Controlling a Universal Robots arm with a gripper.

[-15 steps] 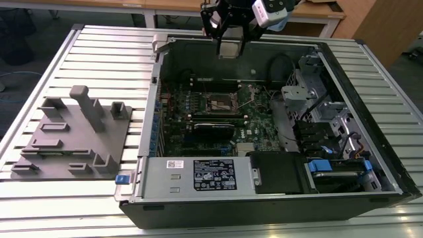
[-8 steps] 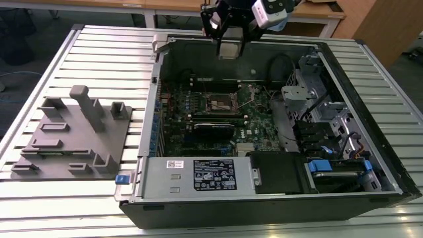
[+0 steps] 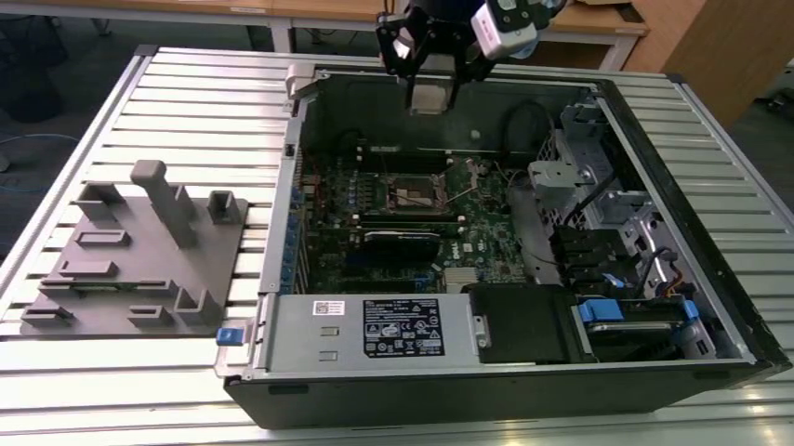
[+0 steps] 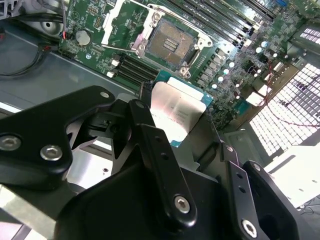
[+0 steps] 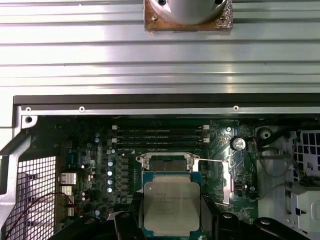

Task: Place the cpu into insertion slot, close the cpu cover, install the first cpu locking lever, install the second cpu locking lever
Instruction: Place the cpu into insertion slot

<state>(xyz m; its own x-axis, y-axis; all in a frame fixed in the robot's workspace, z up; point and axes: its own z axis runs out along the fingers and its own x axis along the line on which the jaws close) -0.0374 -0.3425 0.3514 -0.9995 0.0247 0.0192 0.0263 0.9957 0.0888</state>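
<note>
My gripper (image 3: 429, 96) hangs over the back of the open computer case, shut on the cpu (image 4: 176, 116), a flat square chip with a dull silver top and a green edge. In both wrist views the black fingers (image 5: 134, 215) press on two opposite sides of the chip (image 5: 171, 206). The insertion slot (image 4: 170, 42) lies below on the green motherboard (image 3: 372, 255), uncovered, its dark contact field showing inside a silver rim. The cpu cover (image 4: 117, 26) stands flipped open at one side of the slot. A thin locking lever (image 4: 118, 48) sticks out loose beside it.
The case walls (image 3: 297, 167) enclose the board. Inside are black memory slots (image 5: 159, 135), a grey power supply box (image 3: 372, 327) at the front, and drive cages with cables (image 3: 583, 195) on the exterior view's right. A grey fixture block (image 3: 137, 260) sits on the ribbed table.
</note>
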